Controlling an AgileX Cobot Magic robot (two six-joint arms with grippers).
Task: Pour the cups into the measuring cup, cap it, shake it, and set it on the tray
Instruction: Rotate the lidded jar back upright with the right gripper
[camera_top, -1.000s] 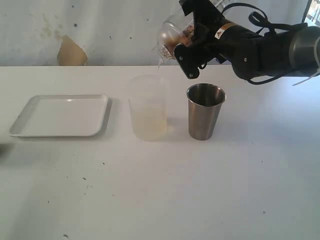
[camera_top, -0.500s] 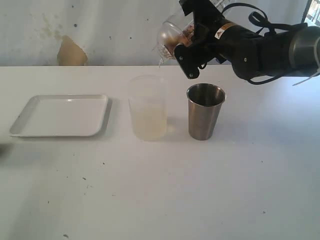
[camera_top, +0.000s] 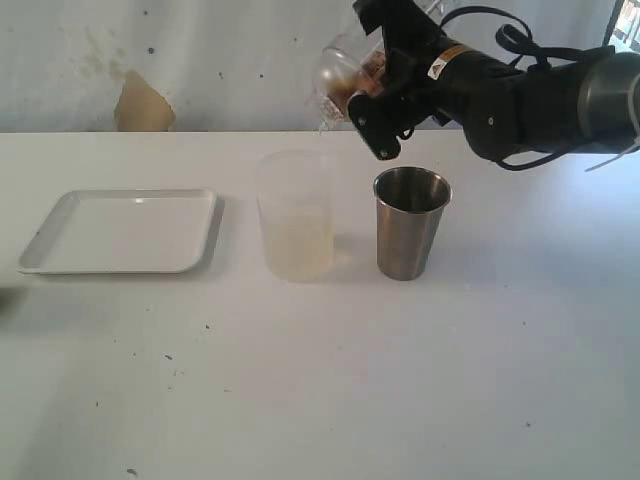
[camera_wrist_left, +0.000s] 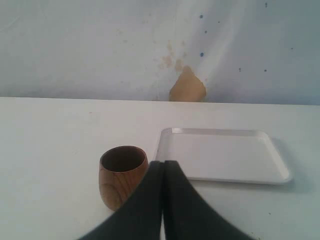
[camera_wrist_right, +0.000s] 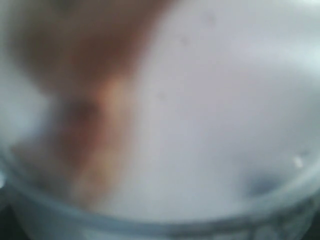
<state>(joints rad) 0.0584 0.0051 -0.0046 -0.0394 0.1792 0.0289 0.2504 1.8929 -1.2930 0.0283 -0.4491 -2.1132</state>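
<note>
The right end effector (camera_top: 372, 80) grips a translucent plastic cup (camera_top: 335, 75), one finger on each side of its wall. It holds the cup in the air, tipped steeply, with the mouth pointing down toward a tall see-through plastic tumbler (camera_top: 295, 215). That tumbler stands upright on the white surface (camera_top: 400, 380), below the tipped cup and apart from it, and pale yellowish liquid fills its lower part. Something brown shows through the held cup's wall. In the right wrist view the cup fills the picture as a milky blur.

A tapered brushed-steel tumbler (camera_top: 410, 225) stands upright just beside the see-through tumbler, on the right arm's side, without touching it. A shallow white rectangular tray (camera_top: 120, 230) lies flat on the other side, near the tumbler.

The left end effector (camera_wrist_left: 163, 167) is closed and empty, its two dark fingers pressed together. Close ahead of it, a small round brown wooden cup (camera_wrist_left: 120, 182) stands upright just beside the tray's edge.
</note>
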